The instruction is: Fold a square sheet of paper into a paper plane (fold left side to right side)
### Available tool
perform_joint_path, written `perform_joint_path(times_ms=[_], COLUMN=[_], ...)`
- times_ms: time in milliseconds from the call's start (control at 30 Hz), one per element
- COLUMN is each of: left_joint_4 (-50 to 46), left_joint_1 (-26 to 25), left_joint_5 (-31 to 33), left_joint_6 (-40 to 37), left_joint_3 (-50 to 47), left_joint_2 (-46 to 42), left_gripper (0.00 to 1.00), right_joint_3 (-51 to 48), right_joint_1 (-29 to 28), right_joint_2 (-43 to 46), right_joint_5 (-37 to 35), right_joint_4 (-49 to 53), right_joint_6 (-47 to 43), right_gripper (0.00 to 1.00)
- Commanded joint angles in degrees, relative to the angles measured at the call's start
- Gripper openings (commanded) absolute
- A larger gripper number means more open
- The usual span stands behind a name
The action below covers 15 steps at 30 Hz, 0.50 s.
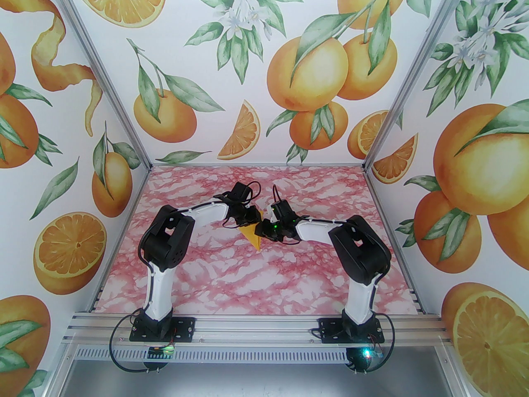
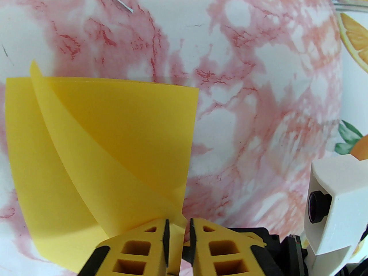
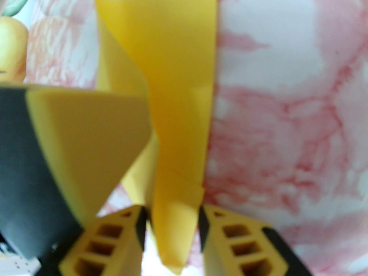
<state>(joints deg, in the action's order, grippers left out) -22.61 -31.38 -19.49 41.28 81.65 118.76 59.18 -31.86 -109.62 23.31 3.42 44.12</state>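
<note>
The square sheet of paper [image 1: 252, 239] is yellow-orange and lying on the middle of the pink marble table, bent over on itself in a loose fold. In the left wrist view the paper [image 2: 115, 131] shows one layer curling over the other. Its near corner sits in the narrow gap of my left gripper [image 2: 178, 228], whose jaws stand slightly apart. In the right wrist view the paper [image 3: 178, 96] shows as a curved strip between the fingers of my right gripper [image 3: 171, 220], which is open around it. The two grippers [image 1: 258, 216] [image 1: 262, 232] meet tip to tip.
The left gripper's finger [image 3: 86, 142] looms close at the left of the right wrist view. The right wrist's white camera housing [image 2: 330, 205] sits just beside the left fingers. Walls printed with oranges [image 1: 306, 77] enclose the table [image 1: 231, 279] on three sides.
</note>
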Motion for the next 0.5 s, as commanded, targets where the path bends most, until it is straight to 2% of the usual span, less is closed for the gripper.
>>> perform_joint_path(times_ms=[0,167,300,367,467], left_joint_4=[-1.06,-2.68,-2.53,-2.36,-1.01], left_joint_1=[0.74,1.72,2.57,2.79,3.01], left_joint_5=[0.41,1.42,1.57,1.68,1.18], left_joint_6=[-1.31,-2.60,-3.72,-4.10,-4.19], left_joint_3=[1.68,0.69,-1.58,-2.89,-4.97], left_joint_2=[-3.80,-7.06,-9.90,-10.63,-10.67], left_gripper=[0.29,0.38,0.39,0.39,0.39], right_joint_3=[0.32,0.00,-0.67,-1.32,-1.85], right_joint_1=[-0.55,-0.22,0.25,0.31,0.44], right_joint_2=[-2.51,-2.39,-2.24,-2.09,-2.02], right_joint_5=[-1.25,-1.21,-0.77,-0.21,0.21], right_joint_4=[0.60,0.56,-0.20,-1.42,-2.18], right_joint_6=[-0.09,-0.10,0.08,0.42,0.88], right_gripper=[0.35,0.32,0.30,0.25,0.26])
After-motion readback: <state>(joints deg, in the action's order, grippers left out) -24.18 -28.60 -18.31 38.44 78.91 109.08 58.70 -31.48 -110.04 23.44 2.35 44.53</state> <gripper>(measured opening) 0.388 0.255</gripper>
